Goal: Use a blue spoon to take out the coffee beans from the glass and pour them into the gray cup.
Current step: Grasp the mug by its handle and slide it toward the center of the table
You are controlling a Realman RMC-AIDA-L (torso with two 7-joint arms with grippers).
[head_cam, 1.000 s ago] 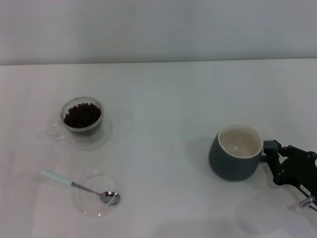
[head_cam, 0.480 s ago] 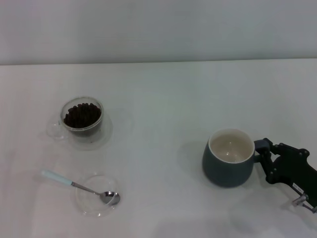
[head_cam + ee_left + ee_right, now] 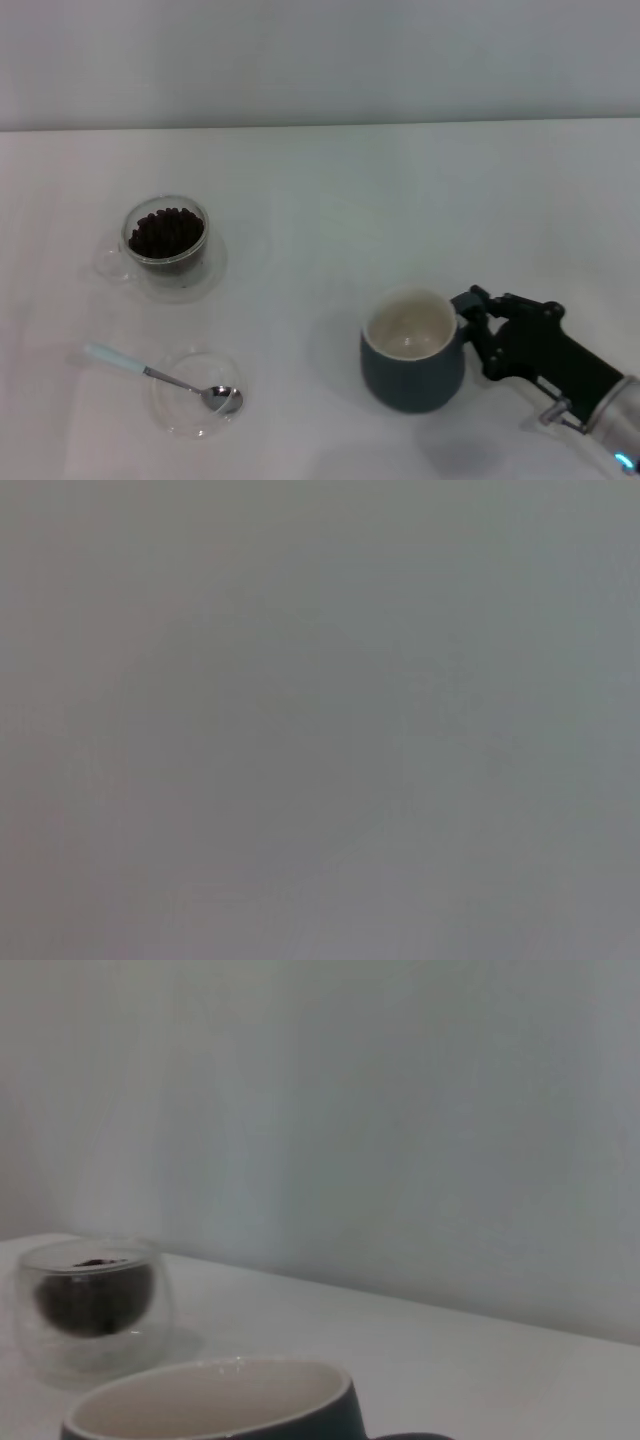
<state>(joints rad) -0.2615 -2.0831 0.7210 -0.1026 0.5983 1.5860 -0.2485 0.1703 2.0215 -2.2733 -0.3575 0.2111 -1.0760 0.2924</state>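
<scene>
The gray cup (image 3: 412, 350) with its cream inside stands at the front right of the white table (image 3: 330, 200). My right gripper (image 3: 470, 315) is shut on its handle from the right. The cup's rim (image 3: 210, 1400) also fills the near part of the right wrist view. At the back left stands the glass (image 3: 166, 237), holding the dark coffee beans (image 3: 166, 232); the glass (image 3: 92, 1305) shows in the right wrist view too. The blue spoon (image 3: 150, 372) lies at the front left. Its metal bowl rests in a shallow clear dish. My left gripper is out of view.
The flat clear dish (image 3: 185, 412) sits in front of the glass, near the table's front edge. A pale wall (image 3: 320, 60) runs behind the table. The left wrist view shows only plain grey.
My right gripper has slid the gray cup leftward and toward the front of the table. Glass, spoon and dish have not moved.
</scene>
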